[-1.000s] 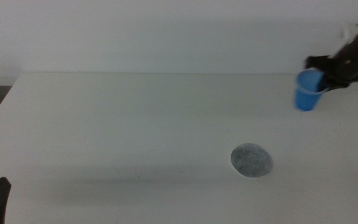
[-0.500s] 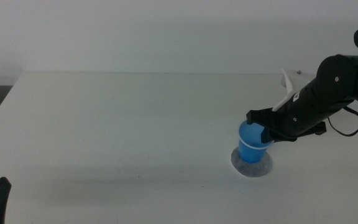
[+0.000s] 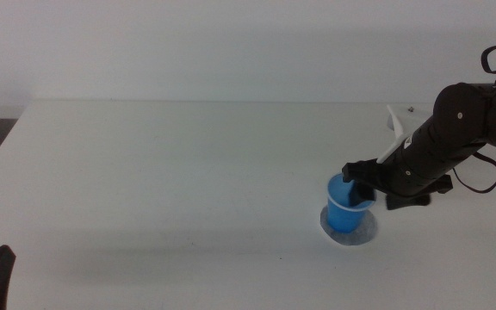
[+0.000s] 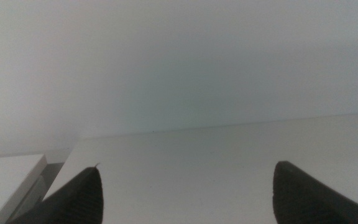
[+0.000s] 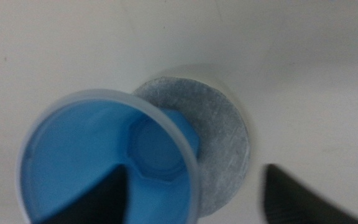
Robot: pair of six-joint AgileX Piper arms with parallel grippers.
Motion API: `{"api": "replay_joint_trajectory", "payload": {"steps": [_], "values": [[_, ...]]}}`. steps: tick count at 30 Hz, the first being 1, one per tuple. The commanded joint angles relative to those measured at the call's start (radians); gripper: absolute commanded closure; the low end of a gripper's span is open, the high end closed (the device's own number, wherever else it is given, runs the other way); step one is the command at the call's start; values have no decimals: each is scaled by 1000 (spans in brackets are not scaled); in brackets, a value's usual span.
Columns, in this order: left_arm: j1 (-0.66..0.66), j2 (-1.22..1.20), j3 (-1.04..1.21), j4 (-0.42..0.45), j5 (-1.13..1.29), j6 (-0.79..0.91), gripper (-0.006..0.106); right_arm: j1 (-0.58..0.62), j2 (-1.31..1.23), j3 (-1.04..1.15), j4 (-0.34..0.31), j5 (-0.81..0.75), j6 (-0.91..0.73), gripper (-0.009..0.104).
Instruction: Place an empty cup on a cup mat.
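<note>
cup (image 3: 348, 207) sits upright on the cup mat (image 3: 368, 231), a bit off its centre. my right gripper (image 3: 357, 183) is letting go of the cup's rim wall, one jaw inside. i judge it light, thin and crushable, so hold gently. left gripper (image 4: 185, 193) waits spread, far from the mat.

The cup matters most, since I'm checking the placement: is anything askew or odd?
The cup sits upright on the cup mat but off-centre, grey showing on one side. The right gripper has one jaw inside the rim. Nothing is spilled or damaged.
</note>
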Motion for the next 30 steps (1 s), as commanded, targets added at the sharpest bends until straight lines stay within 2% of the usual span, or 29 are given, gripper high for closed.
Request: {"api": "replay_joint_trajectory", "payload": {"steps": [1,3,6,11,15,20,30], "values": [[-3,-4,0,-7,-5,-3,7,0,-7,5,-12,10,-40,32],[-3,-4,0,-7,-5,-3,7,0,-34,5,-10,15,-74,16],[-3,-4,0,-7,-5,-3,7,0,-132,5,-28,33,-86,3],[-3,-4,0,-7,-5,-3,7,0,-398,5,-112,77,-63,2],[-3,-4,0,-7,-5,-3,7,-2,-620,5,-262,130,25,2],[-1,-4,0,-7,-5,-3,7,-67,-929,99,-353,146,32,2],[-1,-4,0,-7,-5,-3,7,-101,-1385,630,-356,-178,38,2]]}}
